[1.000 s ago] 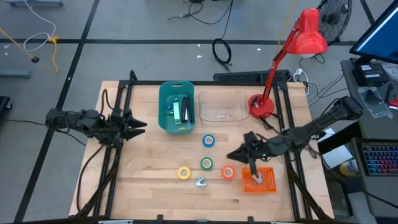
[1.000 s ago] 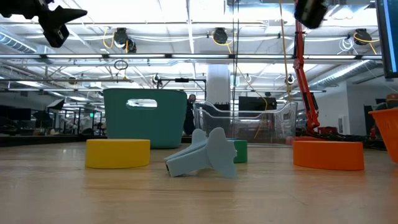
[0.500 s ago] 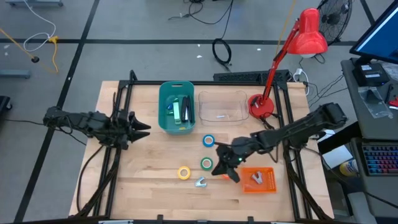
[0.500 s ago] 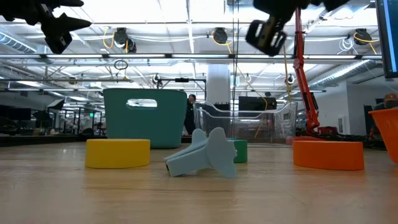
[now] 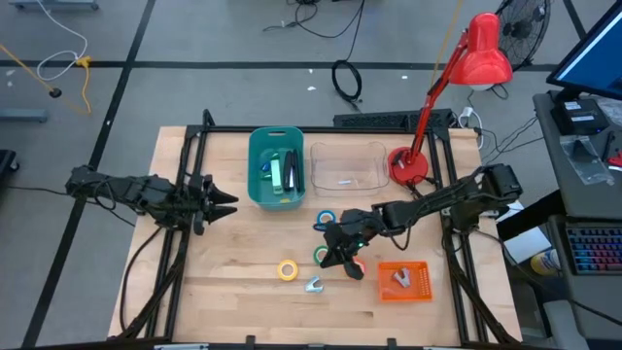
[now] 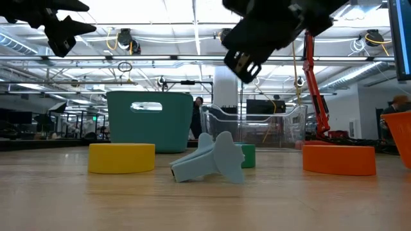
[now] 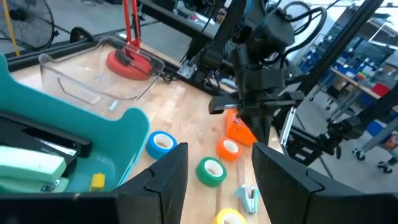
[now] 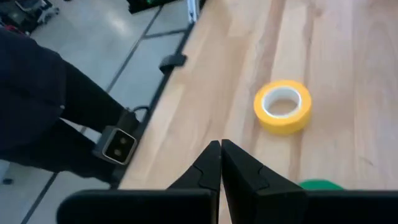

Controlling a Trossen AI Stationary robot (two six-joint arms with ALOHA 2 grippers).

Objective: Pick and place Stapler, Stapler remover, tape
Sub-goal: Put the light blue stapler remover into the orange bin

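The wooden surface point(image 5: 233, 253) carries a teal bin point(image 5: 275, 167), clear tray point(image 5: 347, 163), red lamp point(image 5: 408, 165), orange basket point(image 5: 403, 281), a grey claw piece point(image 5: 313, 285), and blue point(image 5: 324, 220), green point(image 5: 322, 256) and yellow point(image 5: 288, 269) tape rolls.

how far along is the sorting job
Done: a stapler lies in the teal bin and a stapler remover in the orange tray. In hand: nothing; the right gripper, jaws shut, hovers by the green tape. Left: blue, green, yellow and orange tapes and the second remover.
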